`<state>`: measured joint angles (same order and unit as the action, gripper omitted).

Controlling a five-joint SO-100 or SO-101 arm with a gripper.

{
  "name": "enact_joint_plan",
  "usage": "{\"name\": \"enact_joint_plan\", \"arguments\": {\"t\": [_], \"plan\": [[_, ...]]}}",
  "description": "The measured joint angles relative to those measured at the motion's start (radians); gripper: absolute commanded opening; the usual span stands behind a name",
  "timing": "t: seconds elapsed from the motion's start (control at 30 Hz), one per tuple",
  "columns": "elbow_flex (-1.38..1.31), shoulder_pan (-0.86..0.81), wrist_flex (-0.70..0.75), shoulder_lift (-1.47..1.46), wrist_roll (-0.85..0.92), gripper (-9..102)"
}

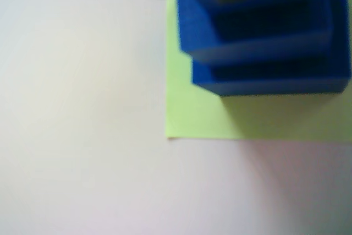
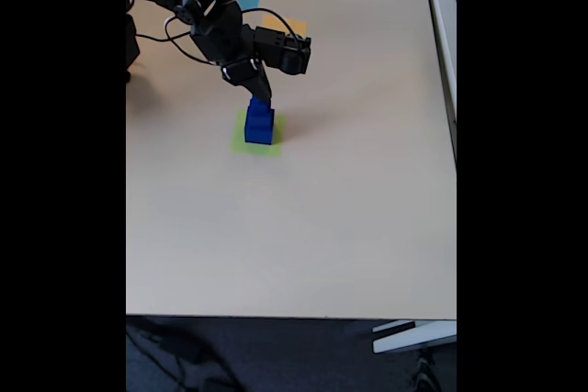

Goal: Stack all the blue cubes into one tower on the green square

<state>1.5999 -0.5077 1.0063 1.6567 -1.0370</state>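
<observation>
Blue cubes piled in a stepped tower (image 2: 259, 122) on the green square (image 2: 240, 141), upper middle of the fixed view.

The gripper (image 2: 261, 96) hangs right at the tower's top; can't tell if its jaws are apart or clamped on the top cube. In the wrist view the tower (image 1: 264, 42) fills the upper right, with the green square (image 1: 192, 114) poking out below and left of it on the pale table (image 1: 82, 136).
</observation>
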Motion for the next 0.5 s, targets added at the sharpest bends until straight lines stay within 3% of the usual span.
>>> {"name": "enact_joint_plan", "arguments": {"t": [0.5], "plan": [[-0.051,-0.005,0.038,-0.028,0.006,0]]}}
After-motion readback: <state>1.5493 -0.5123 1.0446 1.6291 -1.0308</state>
